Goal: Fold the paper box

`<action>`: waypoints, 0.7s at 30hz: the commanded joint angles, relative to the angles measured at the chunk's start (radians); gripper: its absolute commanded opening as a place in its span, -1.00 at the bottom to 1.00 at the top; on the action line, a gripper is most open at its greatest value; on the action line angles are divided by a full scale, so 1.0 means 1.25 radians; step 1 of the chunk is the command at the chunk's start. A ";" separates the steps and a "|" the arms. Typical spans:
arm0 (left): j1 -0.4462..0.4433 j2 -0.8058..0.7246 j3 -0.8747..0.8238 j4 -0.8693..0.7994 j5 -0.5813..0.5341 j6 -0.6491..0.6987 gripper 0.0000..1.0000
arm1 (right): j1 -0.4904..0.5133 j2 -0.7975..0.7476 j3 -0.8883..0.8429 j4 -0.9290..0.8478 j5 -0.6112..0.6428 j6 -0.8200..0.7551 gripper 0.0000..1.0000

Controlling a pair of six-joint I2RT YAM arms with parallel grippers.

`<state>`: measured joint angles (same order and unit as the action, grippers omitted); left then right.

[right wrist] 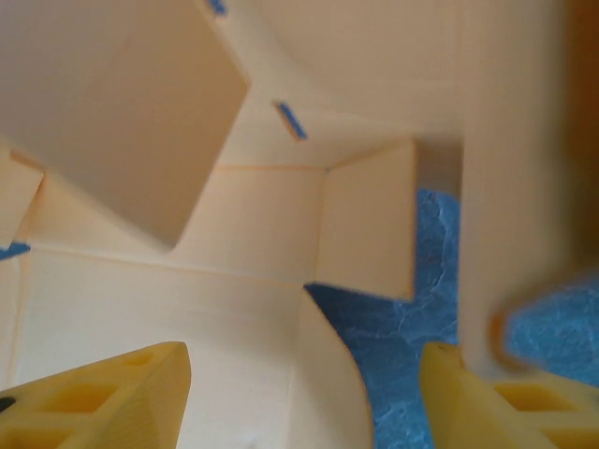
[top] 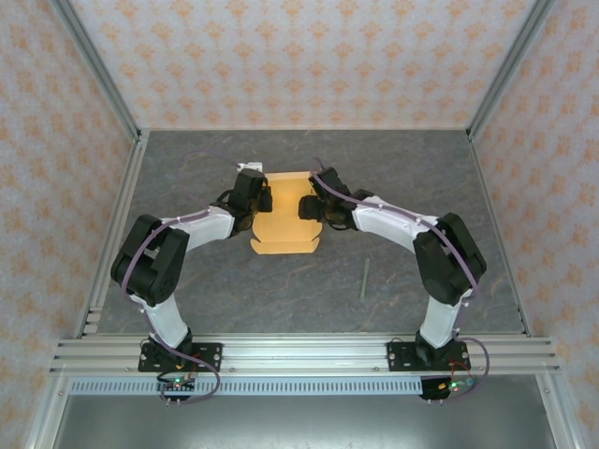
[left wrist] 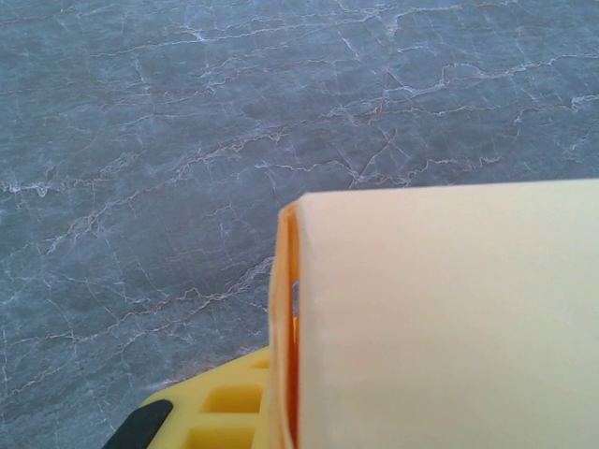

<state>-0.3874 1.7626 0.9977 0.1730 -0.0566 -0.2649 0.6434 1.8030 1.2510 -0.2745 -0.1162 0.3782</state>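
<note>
At worktop (top: 393, 178) middle you have paper box (top: 285, 224), partly folded, flaps raised. At box's left edge, your left pincer (top: 266, 198) clenched on upright card wall. At box's right edge, your right pincer (top: 306, 207) released, fingers (right wrist: 103, 393) spread above card.

We see a desk (top: 234, 299) with a dark grey top veined like marble. Behind the desk stands a back wall (top: 309, 56) papered pale with small orange motifs, and the same paper covers the side walls (top: 47, 187) flanking the desk. Aluminium posts (top: 94, 65) rise from the desk's far corners. A metal rail (top: 309, 351) runs along the desk's near edge, with a slotted white strip (top: 309, 384) just beyond it. Even, soft light covers the desk.
</note>
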 commanded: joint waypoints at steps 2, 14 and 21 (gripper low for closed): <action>-0.003 -0.036 0.017 -0.005 0.004 -0.010 -1.00 | -0.004 0.016 0.032 0.039 0.038 -0.017 0.31; -0.003 -0.032 0.012 0.003 0.011 -0.012 -1.00 | -0.006 0.025 0.036 0.109 0.039 -0.014 0.10; -0.002 -0.027 0.015 0.001 0.013 -0.009 -1.00 | -0.007 0.022 0.019 0.159 0.000 -0.037 -0.09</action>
<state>-0.3862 1.7561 0.9977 0.1780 -0.0498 -0.2844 0.6384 1.8320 1.2758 -0.1547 -0.1051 0.3561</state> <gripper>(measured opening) 0.089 0.468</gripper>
